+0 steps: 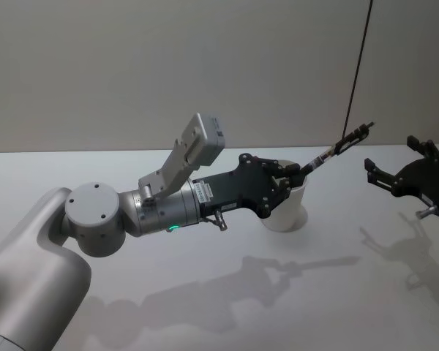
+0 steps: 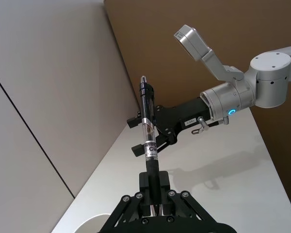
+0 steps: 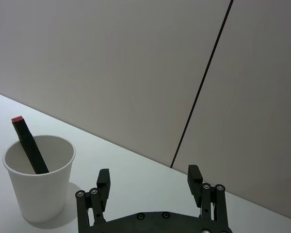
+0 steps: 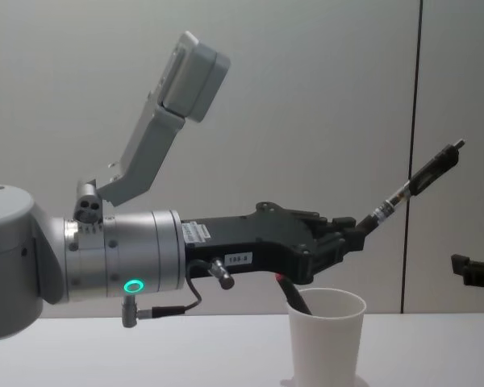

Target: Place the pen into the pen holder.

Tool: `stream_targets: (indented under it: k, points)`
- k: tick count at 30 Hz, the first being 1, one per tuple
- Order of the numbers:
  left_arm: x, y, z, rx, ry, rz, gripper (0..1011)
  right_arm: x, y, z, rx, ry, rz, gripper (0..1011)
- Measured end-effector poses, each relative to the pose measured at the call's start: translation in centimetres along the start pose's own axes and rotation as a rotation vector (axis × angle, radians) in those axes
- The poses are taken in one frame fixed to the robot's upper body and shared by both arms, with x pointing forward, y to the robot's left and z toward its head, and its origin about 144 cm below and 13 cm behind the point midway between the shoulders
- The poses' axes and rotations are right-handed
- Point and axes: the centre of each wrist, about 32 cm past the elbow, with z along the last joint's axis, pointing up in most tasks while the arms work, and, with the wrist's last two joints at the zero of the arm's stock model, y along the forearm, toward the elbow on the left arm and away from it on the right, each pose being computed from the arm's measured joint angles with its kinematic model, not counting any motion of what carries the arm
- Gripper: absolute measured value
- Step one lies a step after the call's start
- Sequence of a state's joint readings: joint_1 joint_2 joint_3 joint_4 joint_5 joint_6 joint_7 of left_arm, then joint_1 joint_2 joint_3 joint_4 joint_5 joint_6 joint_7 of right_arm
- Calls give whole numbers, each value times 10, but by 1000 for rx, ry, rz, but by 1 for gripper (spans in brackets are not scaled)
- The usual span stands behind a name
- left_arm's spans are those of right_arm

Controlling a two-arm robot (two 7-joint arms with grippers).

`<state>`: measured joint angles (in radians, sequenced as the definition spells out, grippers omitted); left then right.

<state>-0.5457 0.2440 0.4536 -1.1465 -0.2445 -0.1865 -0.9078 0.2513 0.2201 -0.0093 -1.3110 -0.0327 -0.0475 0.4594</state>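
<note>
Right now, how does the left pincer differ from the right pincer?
The left pincer is shut on the pen; the right pincer is open and empty. The left pincer hangs just above the pen holder; the right pincer is off to its right, apart from it. Both are black.

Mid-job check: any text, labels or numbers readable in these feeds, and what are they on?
"199-8", digits uncertain: small sticker on the left gripper, which holds the pen.
A second white label nearer its wrist: too small to read.
The pen's printed band: blurred, unreadable.
The pen holder: no print seen.
</note>
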Motion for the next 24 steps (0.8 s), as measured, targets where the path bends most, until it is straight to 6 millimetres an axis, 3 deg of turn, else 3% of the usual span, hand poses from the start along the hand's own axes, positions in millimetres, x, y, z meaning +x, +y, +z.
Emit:
stream_targets:
  k: [24]
  points:
    - [0,-2,0,-2,2,-5,127,9,-13,1,60,118,48,1001]
